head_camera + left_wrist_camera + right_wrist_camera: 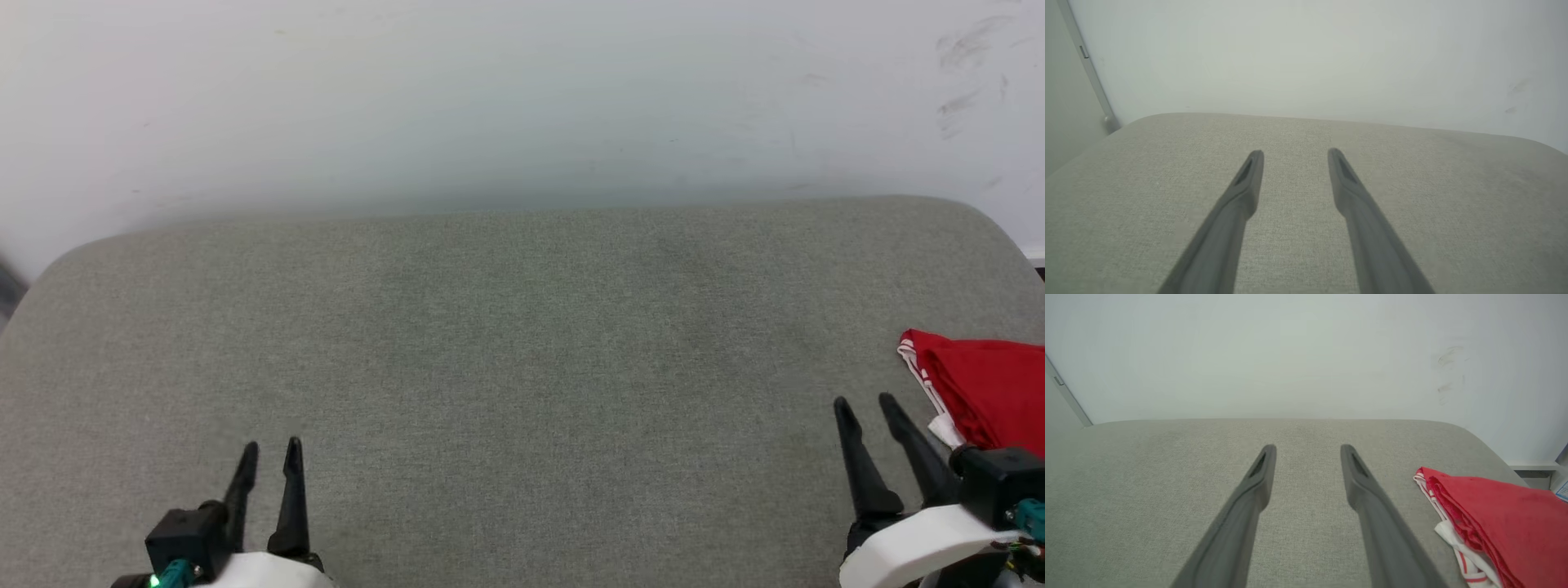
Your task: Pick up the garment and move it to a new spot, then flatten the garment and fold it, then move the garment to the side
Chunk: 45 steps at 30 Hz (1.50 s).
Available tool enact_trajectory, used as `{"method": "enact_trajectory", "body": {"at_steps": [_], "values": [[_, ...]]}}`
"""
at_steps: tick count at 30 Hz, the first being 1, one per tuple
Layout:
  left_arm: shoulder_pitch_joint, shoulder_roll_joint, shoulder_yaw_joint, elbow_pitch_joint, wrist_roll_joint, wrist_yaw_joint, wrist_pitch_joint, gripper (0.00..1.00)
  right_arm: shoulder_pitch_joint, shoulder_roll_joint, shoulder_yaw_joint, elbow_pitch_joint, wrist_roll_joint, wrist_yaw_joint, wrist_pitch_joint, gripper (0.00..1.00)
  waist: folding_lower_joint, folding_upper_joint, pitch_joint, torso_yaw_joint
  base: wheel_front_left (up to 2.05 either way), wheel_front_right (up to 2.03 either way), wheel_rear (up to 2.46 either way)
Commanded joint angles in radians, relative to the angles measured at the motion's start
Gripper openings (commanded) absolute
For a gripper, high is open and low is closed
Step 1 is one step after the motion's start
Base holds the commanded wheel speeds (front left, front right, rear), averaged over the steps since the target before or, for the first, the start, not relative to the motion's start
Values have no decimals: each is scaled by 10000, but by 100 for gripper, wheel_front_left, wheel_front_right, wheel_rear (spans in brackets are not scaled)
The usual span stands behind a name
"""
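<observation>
Resting folded at the right edge of the grey cushion (522, 343), the garment (988, 384) looks placed aside. Left gripper (271, 445) and right gripper (863, 400) both spread wide, empty, over the cushion's front. Risk: the right gripper, just beside the striped trim, snags it on a swing, or the bundle slips off the edge. Trim edge faces the cushion's middle; long axis seemingly front-to-back, partly cropped.
</observation>
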Motion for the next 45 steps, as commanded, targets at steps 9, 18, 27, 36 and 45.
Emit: {"method": "enact_trajectory", "body": {"at_steps": [9,18,27,36,45], "values": [[-30,-365,263,253,-1072,-312,318,0,-144,30,-61,494,1373,0,53,0,0,0,18,26,0,0,0],[-257,-660,680,483,-2366,-737,710,0,-390,62,-152,881,3050,-1,120,0,0,0,40,61,0,0,0],[-455,-936,1063,685,-3524,-1114,1068,0,-610,91,-236,1229,4557,-1,183,0,0,0,62,97,0,0,0],[-625,-1190,1416,837,-4563,-1452,1396,0,-804,117,-310,1545,5914,-1,238,0,0,0,84,132,0,0,0],[-784,-1449,1780,967,-5602,-1792,1738,0,-1004,144,-382,1861,7286,-2,298,0,0,0,110,172,0,0,0]]}}
